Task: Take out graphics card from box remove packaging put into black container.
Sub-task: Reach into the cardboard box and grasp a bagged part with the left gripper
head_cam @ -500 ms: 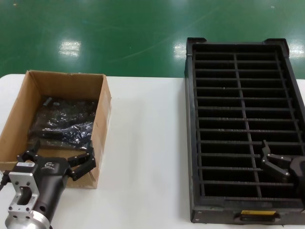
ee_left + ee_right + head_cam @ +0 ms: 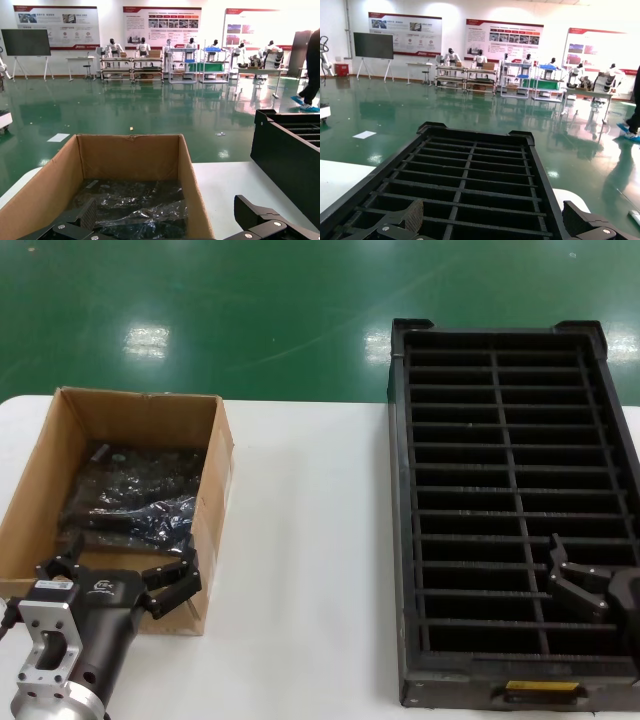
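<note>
The brown cardboard box [image 2: 218,455] stands at the left of the white table. Crinkled anti-static packaging [image 2: 135,502] lies inside it; the graphics card itself is hidden under the plastic. My left gripper [image 2: 125,568] is open and empty at the box's near end, one finger over the inside, the other outside the right wall. The left wrist view shows the box [image 2: 192,185], the packaging [image 2: 135,205] and the open left gripper [image 2: 170,222]. My right gripper [image 2: 600,585] is open and empty over the near right part of the black container [image 2: 397,490], also seen in the right wrist view [image 2: 495,220].
The container's slots [image 2: 470,132] show nothing in them; its yellow label [image 2: 541,686] is on the near end. A strip of bare white table [image 2: 310,540] lies between box and container. The container's corner [image 2: 285,145] shows in the left wrist view. Green floor lies beyond the table.
</note>
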`<state>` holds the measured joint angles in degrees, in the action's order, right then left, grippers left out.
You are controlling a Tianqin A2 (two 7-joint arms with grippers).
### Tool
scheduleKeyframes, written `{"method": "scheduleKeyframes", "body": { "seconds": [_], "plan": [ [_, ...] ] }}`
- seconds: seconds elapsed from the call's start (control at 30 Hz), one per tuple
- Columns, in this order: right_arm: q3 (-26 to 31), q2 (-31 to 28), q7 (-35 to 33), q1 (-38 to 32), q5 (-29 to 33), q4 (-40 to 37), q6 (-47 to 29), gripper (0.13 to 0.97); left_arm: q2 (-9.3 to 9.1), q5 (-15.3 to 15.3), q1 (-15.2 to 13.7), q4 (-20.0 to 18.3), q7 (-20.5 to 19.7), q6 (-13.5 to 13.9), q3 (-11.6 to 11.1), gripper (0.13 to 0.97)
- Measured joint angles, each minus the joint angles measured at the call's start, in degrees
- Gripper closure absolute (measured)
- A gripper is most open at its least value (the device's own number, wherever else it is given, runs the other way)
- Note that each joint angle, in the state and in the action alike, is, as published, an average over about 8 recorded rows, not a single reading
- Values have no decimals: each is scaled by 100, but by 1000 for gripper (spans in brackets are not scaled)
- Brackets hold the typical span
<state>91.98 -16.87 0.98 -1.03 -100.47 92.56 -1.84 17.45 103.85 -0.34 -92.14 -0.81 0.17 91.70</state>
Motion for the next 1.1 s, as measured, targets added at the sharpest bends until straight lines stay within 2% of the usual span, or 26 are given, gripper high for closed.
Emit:
{"method": "scheduleKeyframes", "body": {
  "seconds": [0.5,0.7,0.77,0.83,1.0,1.1],
  "plan": [
    [0,0,0,0,0,0,0,129,0,0,0,0,0,0,0,132],
    [0,0,0,0,0,0,0,129,34,49,-37,-99,5,43,-106,132],
    [0,0,0,0,0,0,0,129,174,182,-79,-172,5,-32,-69,132],
    [0,0,0,0,0,0,0,129,414,405,-146,-244,15,-190,56,132],
    [0,0,0,0,0,0,0,129,1311,1214,-441,-307,112,-764,609,132],
    [0,0,0,0,0,0,0,129,1819,1527,-739,-214,310,-1002,904,132]
  ]
}}
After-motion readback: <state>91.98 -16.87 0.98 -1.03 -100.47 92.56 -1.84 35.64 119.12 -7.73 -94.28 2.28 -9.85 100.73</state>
